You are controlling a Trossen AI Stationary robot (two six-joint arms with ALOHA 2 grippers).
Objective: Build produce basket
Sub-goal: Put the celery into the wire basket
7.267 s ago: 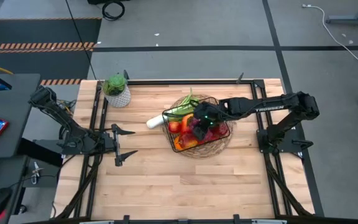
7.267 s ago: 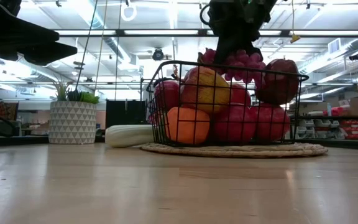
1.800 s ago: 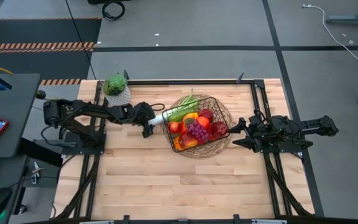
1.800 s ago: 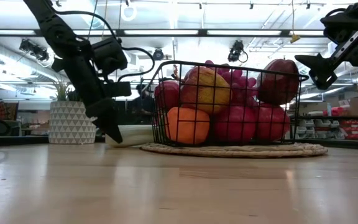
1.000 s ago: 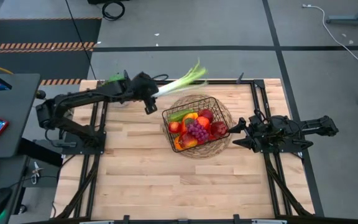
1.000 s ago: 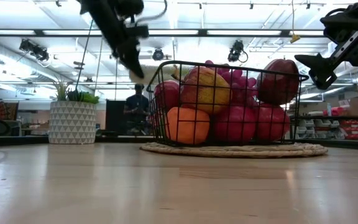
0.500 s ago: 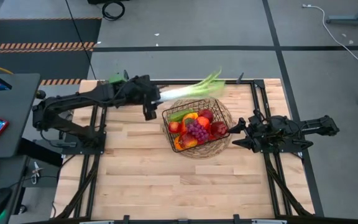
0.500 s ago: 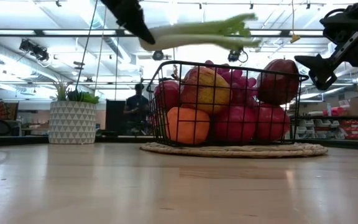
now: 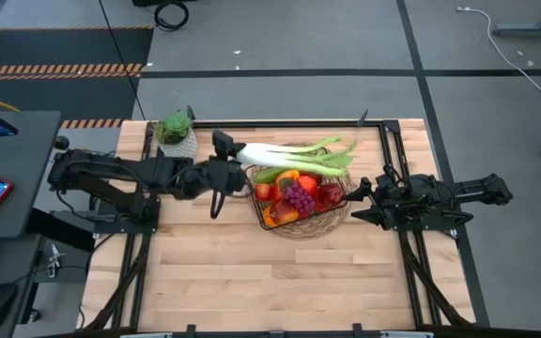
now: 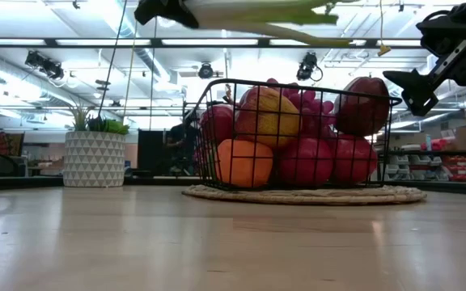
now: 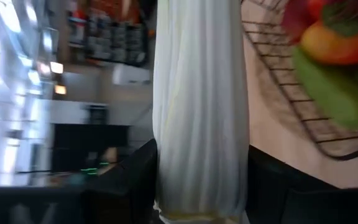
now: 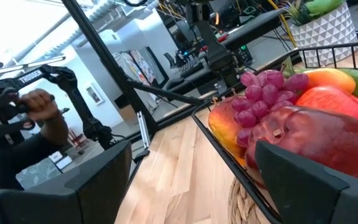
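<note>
The black wire basket (image 9: 299, 192) stands on a round woven mat (image 9: 338, 218) at the table's middle, filled with produce: red apples, an orange, yellow and green pieces, and purple grapes (image 9: 298, 199). A long white-and-green leek (image 9: 289, 152) hangs level above the basket's far side, and my left gripper (image 9: 227, 156) is shut on its white end. In the low view the leek (image 10: 257, 11) is high above the basket (image 10: 298, 133). My right gripper (image 9: 359, 202) waits open just right of the basket. My left gripper pinches the leek's white shaft near its cut end (image 11: 199, 155) between its two fingers (image 11: 135, 180). The fingers come about level from the table's left, and the leek runs on from them toward the right. It is lifted clear, roughly level, its green leaves (image 9: 341, 150) over the basket's far right corner.
A potted plant in a white patterned pot (image 9: 176, 134) stands at the far left, close behind my left arm. A black frame (image 9: 383, 141) rims the table. In the right wrist view a person's hand (image 12: 42, 106) shows beyond the table.
My left gripper, still shut on the leek, has moved toward the table's near edge and turned. The leek has swung round from slanting out past the far edge to lying level over the basket's far side, green end toward the right.
</note>
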